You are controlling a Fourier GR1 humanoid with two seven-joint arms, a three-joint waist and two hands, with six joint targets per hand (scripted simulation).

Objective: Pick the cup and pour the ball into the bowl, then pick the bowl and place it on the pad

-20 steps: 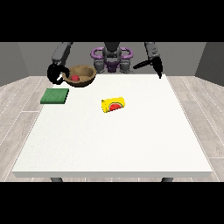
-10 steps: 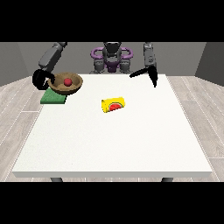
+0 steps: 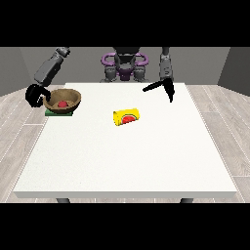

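Nearest me on the white surface (image 3: 127,161), one yellow cup (image 3: 126,117) lies on its side around the middle, its mouth turned to the left, nothing in it that I can make out. I'd judge it light and stiff, smooth-walled, so likely to roll; I'd take it across the barrel if I needed it again.

Further back on the left, one brown bowl (image 3: 64,100) sits over one green pad (image 3: 58,113), only the pad's near edge showing beneath. One red ball (image 3: 62,104) rests inside the bowl. The bowl reads to me as rigid and wide, a bit awkward, and the ball could shift if it tips, so the rim is the place to hold and I'd keep it level.

The hand at the view's left (image 3: 36,94) has its fingers curled at the bowl's left rim, grasping it by my reading.

Far right, the hand at the view's right (image 3: 164,87) hangs over the surface, fingers straight, holding nothing.
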